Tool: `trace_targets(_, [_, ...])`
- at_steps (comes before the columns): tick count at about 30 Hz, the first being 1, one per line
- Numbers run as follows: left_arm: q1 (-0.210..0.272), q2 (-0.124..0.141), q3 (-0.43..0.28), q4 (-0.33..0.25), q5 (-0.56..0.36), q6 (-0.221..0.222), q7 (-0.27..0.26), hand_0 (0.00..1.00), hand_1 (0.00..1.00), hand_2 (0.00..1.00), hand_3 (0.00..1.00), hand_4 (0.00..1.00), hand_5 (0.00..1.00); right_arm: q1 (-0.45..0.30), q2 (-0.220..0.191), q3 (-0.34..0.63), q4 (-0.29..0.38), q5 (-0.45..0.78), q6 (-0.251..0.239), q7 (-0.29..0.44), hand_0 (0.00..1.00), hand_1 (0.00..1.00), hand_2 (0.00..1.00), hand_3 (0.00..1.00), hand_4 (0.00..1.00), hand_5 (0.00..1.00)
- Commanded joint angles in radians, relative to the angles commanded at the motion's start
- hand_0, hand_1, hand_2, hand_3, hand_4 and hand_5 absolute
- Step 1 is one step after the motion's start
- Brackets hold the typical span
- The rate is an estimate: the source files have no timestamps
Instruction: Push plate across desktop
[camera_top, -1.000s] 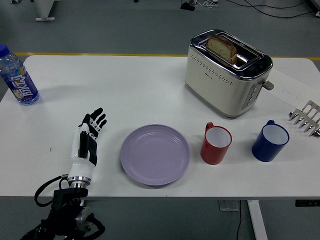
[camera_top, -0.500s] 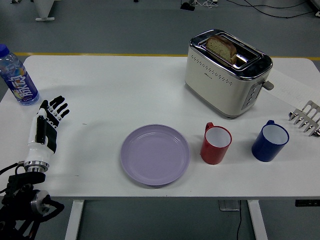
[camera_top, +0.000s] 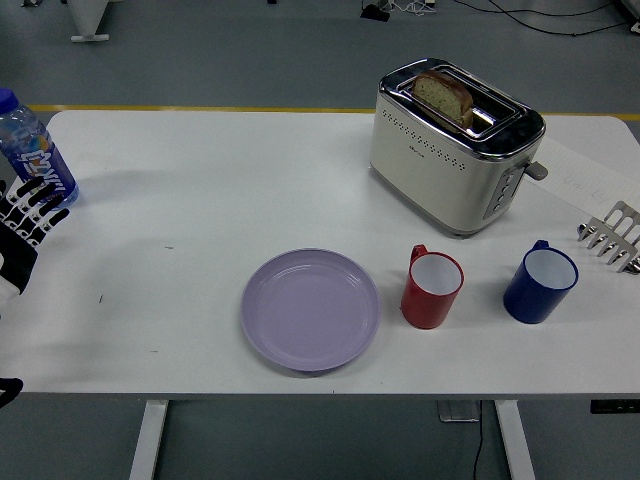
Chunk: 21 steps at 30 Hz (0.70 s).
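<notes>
A lilac plate (camera_top: 310, 309) lies flat near the table's front edge, a little left of centre. My left hand (camera_top: 28, 218) is at the picture's far left edge, partly cut off, well away from the plate. Its fingers (camera_top: 40, 197) are spread and hold nothing, their tips close to a water bottle. The right arm does not show.
A water bottle (camera_top: 33, 150) with a blue cap stands at the far left. A white toaster (camera_top: 455, 145) with a bread slice sits at the back right. A red mug (camera_top: 432, 288) stands just right of the plate, a blue mug (camera_top: 540, 282) beyond it, a metal rack (camera_top: 614, 236) at the right edge.
My left hand has drawn away to the left, from beside the plate to the picture's left edge. The plate has stayed in place.
</notes>
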Motion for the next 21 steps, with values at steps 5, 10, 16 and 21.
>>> trace_targets(5, [-0.008, 0.021, -0.026, 0.011, -0.036, -0.015, 0.016, 0.728, 0.772, 0.756, 0.711, 0.593, 0.998, 0.001, 0.001, 0.0, 0.001, 0.001, -0.001, -0.002, 0.656, 0.64, 0.729, 0.787, 0.525, 0.589])
trace_targets(10, [-0.014, 0.025, -0.04, 0.029, -0.048, -0.007, 0.035, 0.728, 0.773, 0.759, 0.712, 0.582, 0.998, 0.004, 0.0, -0.001, 0.001, 0.001, -0.002, -0.002, 0.656, 0.64, 0.728, 0.786, 0.525, 0.589])
trace_targets(16, [-0.011, 0.024, -0.046, 0.038, -0.047, -0.007, 0.042, 0.726, 0.774, 0.759, 0.714, 0.595, 0.998, 0.005, 0.0, 0.0, 0.001, 0.002, -0.003, -0.001, 0.654, 0.638, 0.729, 0.786, 0.525, 0.589])
trace_targets(21, [-0.013, 0.025, -0.049, 0.039, -0.05, -0.003, 0.04, 0.726, 0.774, 0.759, 0.714, 0.595, 0.998, 0.007, -0.001, 0.002, 0.0, 0.0, -0.003, 0.0, 0.654, 0.638, 0.729, 0.786, 0.525, 0.589])
